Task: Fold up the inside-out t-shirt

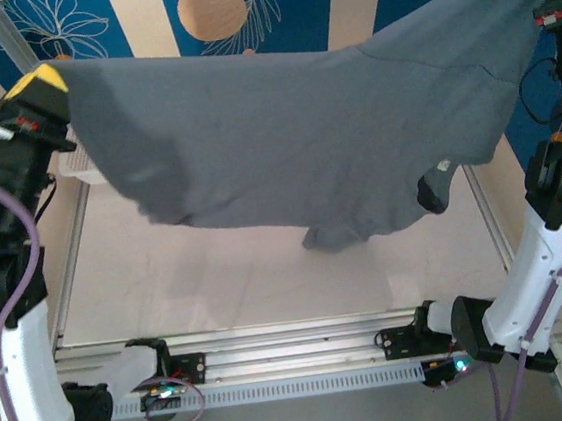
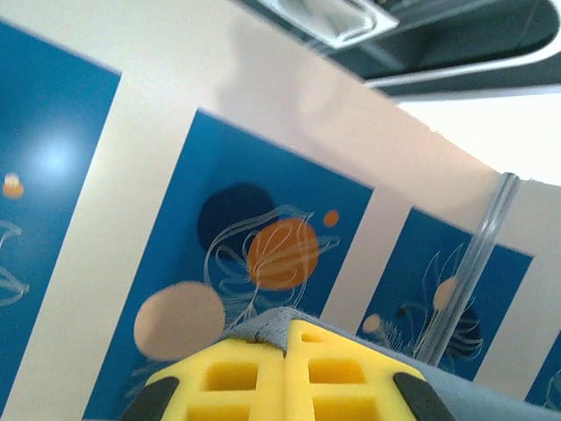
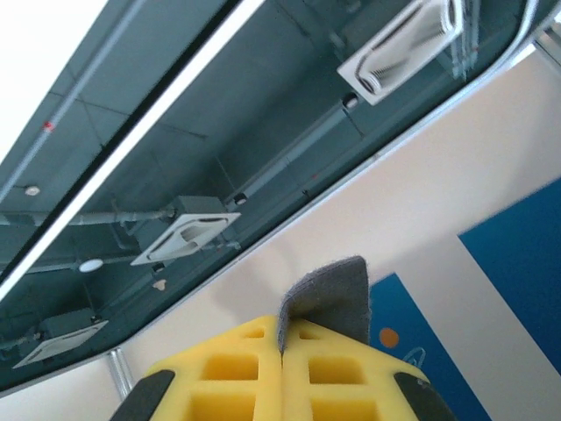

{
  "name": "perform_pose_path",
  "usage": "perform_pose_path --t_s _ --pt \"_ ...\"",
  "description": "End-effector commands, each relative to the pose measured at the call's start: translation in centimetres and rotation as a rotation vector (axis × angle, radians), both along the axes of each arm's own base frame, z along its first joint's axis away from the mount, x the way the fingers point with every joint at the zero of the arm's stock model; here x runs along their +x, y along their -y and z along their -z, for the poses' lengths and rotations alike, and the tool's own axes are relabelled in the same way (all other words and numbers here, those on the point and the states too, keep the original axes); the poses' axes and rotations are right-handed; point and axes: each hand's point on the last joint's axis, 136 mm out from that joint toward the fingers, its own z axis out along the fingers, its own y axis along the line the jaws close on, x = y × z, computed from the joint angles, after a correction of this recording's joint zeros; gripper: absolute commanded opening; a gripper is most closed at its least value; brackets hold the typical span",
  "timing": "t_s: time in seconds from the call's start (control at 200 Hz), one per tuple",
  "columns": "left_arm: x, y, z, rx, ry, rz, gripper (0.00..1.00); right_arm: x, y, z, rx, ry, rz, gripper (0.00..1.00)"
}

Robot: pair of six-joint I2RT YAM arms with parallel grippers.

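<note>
Blue-patterned wall (image 1: 290,8) behind, pale table (image 1: 268,282) below, shirt (image 1: 295,149) hangs stretched in mid-air between left gripper (image 2: 287,351) and right gripper (image 3: 282,342), each clamped on a thin edge pinch, so pulling apart could slip one corner free, dropping it bunched.

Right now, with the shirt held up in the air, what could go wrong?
The right gripper pinches only a small tab of the t-shirt; it might slip out. The left gripper also grips just an edge. The garment's lowest fold hangs near the table and could bunch when lowered.
</note>
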Motion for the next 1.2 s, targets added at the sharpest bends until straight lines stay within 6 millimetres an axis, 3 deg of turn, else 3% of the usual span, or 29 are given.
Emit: perform_pose_path --t_s 0.0,0.245,0.33,0.525,0.615,0.695,0.785,0.92,1.005,1.115,1.195 --pt "0.3 -0.8 -1.0 -0.007 0.043 -0.046 0.0 -2.0 0.3 -2.0 -0.015 0.108 0.056 0.0" --pt "1.3 0.3 -1.1 0.016 0.05 0.009 0.0 -2.5 -0.1 -2.5 -0.02 0.137 0.032 0.0" --pt "0.1 0.9 -1.8 0.022 0.099 0.051 0.0 -3.9 -0.9 -2.7 -0.039 0.152 0.019 0.0" --pt "-4.2 1.1 -3.6 0.012 0.241 0.092 0.0 -9.4 -2.3 -3.2 -0.072 0.271 0.044 0.0" --pt "-4.9 1.1 -3.7 0.004 0.264 0.1 0.0 -9.5 -2.1 -3.0 -0.077 0.275 0.066 0.0" --pt "-3.3 0.8 -3.1 -0.004 0.228 0.076 0.0 -7.2 -1.5 -2.5 -0.072 0.23 0.063 0.0" --pt "0.2 1.0 -2.0 0.008 0.152 0.061 0.0 -2.1 -0.6 -1.5 -0.056 0.135 0.018 0.0" --pt "7.6 2.0 0.5 0.037 0.029 0.061 0.0 6.7 -0.2 0.7 -0.051 -0.005 -0.082 0.0" --pt "12.9 2.6 2.2 0.04 -0.034 0.063 0.0 11.5 -1.1 1.7 -0.088 -0.036 -0.115 0.0" --pt "18.7 3.9 3.0 0.043 -0.037 0.108 0.0 15.8 -2.6 1.4 -0.161 0.0 -0.14 0.0" --pt "21.3 4.7 2.6 0.043 -0.006 0.136 0.0 18.3 -2.9 1.2 -0.185 0.049 -0.143 0.0"
